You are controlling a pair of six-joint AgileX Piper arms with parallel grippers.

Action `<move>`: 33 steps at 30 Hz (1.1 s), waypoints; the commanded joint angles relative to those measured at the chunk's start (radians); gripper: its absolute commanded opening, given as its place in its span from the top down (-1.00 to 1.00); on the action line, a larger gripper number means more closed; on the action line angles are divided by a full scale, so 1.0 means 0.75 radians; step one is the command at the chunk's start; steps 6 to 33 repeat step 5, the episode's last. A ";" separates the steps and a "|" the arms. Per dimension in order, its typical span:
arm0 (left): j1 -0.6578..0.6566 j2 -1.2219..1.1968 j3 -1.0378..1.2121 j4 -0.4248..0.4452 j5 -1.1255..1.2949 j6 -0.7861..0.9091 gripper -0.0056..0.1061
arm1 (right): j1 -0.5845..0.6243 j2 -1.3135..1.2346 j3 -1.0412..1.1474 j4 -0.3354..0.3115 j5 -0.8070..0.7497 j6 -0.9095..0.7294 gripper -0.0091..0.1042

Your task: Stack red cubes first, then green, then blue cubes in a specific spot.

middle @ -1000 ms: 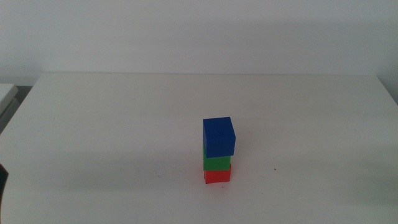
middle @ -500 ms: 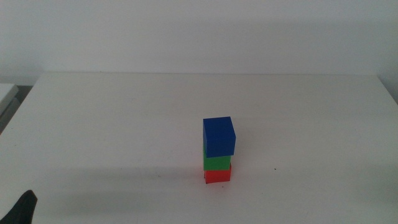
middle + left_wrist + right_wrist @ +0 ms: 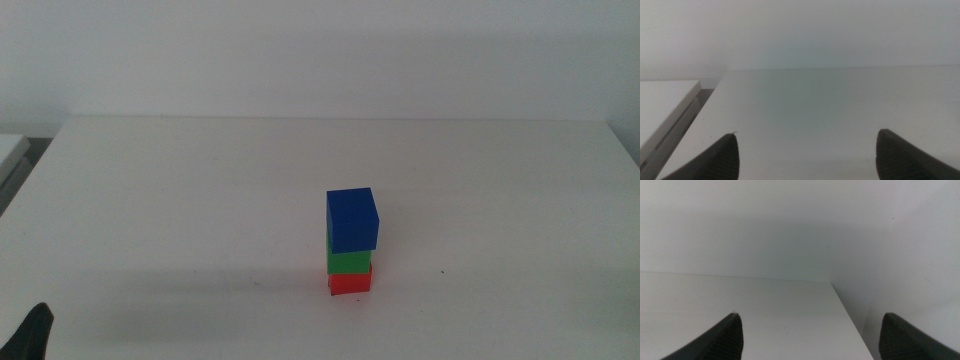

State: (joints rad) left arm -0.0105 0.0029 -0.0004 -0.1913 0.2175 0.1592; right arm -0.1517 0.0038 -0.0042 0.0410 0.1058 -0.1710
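Since a moment ago the left tool (image 3: 30, 335) has moved down, a dark tip still low at the bench's (image 3: 180, 190) 8 o'clock corner; the tower has not budged. The blue cube (image 3: 352, 219) sits on the green cube (image 3: 349, 262), which sits on the red cube (image 3: 350, 283), just toward 5 o'clock of the bench's centre. Both tools stand wide apart and hold nothing: left tool (image 3: 805, 155), right tool (image 3: 810, 335), each over bare bench, well away from the stack.

Matte-faced blue cube (image 3: 352, 220), green cube (image 3: 348, 262), red cube (image 3: 350, 283); smooth white table (image 3: 200, 200).
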 commanded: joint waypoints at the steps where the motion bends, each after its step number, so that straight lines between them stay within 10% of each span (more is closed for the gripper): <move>1: 0.000 -0.004 0.001 -0.003 -0.023 0.002 -0.78 | -0.010 -0.005 0.006 -0.016 0.000 -0.006 -0.68; 33: 0.000 -0.004 0.001 -0.003 -0.027 0.002 -0.78 | -0.010 -0.005 0.006 -0.016 0.000 -0.006 -0.68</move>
